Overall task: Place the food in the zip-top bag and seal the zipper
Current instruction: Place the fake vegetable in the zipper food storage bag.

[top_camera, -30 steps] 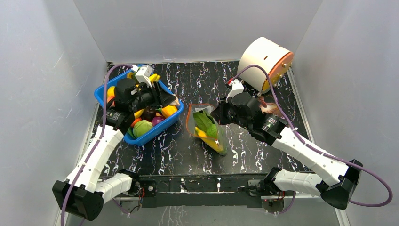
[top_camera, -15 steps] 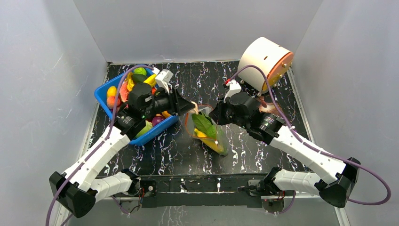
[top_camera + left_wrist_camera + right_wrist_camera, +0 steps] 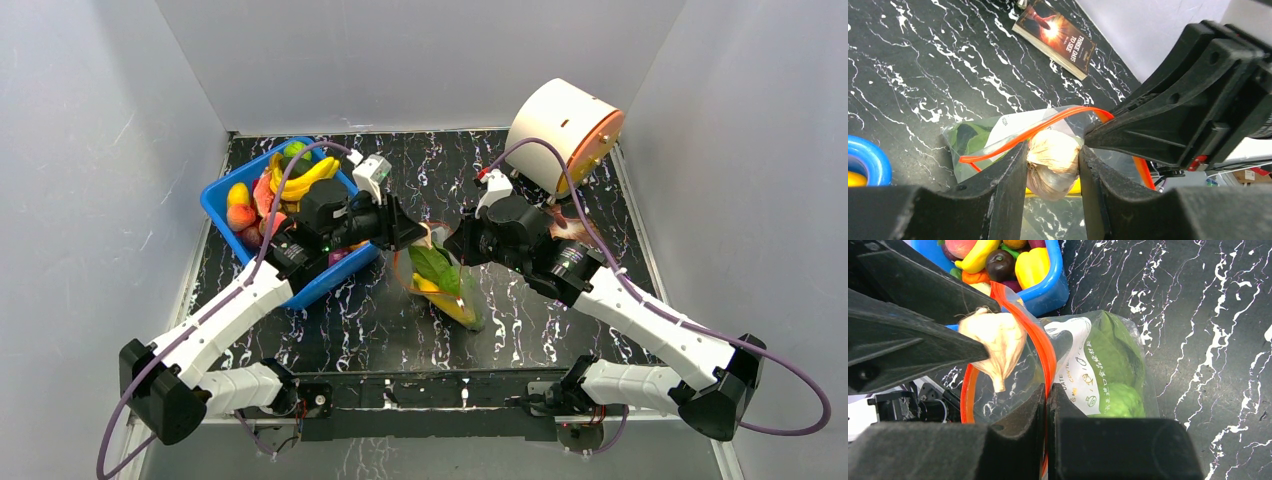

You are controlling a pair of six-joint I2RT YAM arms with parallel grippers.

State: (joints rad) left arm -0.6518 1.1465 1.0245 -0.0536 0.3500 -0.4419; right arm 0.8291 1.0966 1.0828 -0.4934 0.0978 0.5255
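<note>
The left wrist view shows a paperback book (image 3: 1055, 37) lying flat beyond the bag. The right wrist view shows the glossy pieces heaped in the blue basket (image 3: 1054, 286). The left gripper (image 3: 1053, 150) is closed snug around a pale, papery garlic bulb (image 3: 1053, 165) at the mouth of the zip-top bag (image 3: 1088, 357). The bag is clear and crinkly, lying mid-table, with ruffled lettuce (image 3: 1118, 365) inside. The right gripper (image 3: 1048, 392) is pinched tight on the red-orange zipper (image 3: 1046, 347), holding that edge up. From above, both arms reach inward with wrists nearly meeting.
</note>
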